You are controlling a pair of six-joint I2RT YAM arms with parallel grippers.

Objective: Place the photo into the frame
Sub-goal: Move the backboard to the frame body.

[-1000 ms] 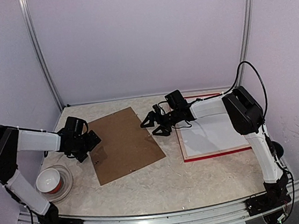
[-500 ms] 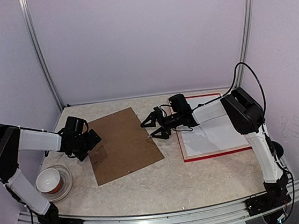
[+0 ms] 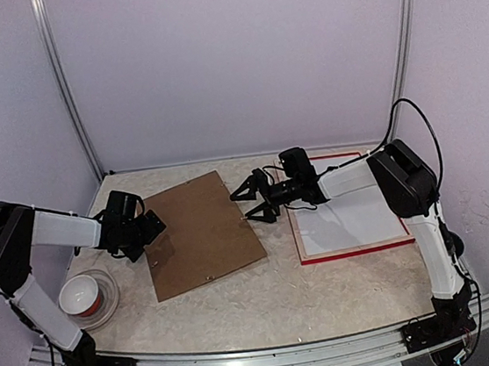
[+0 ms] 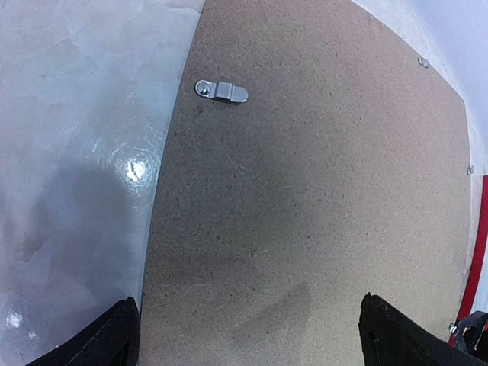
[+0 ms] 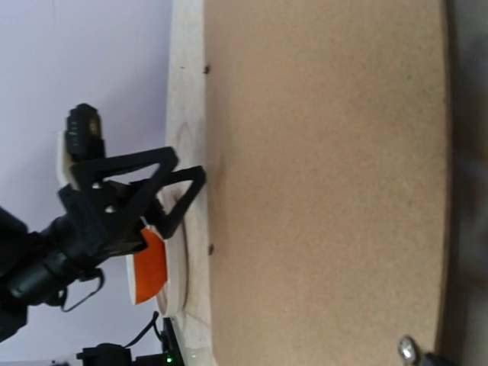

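The frame (image 3: 356, 251) lies flat at the right, its red edge showing around a white sheet (image 3: 350, 219). The photo's printed face is out of view. A brown backing board (image 3: 201, 232) lies tilted left of the frame, its right edge raised. My left gripper (image 3: 151, 238) is open, low over the board's left edge. In the left wrist view its fingertips (image 4: 114, 339) straddle bare board (image 4: 305, 191) near a metal clip (image 4: 221, 91). My right gripper (image 3: 249, 205) is open at the board's right edge, holding nothing. The right wrist view looks across the board (image 5: 328, 175) at the left gripper (image 5: 130, 198).
An orange-and-white bowl (image 3: 82, 294) sits on a clear plate (image 3: 110, 302) at the near left, beside the left arm. The right arm stretches across the frame's upper left corner. Walls close in the back and both sides.
The right wrist has drawn slightly towards the frame and its jaws have spread a touch wider. The backing board has turned a little. The left arm has barely moved.
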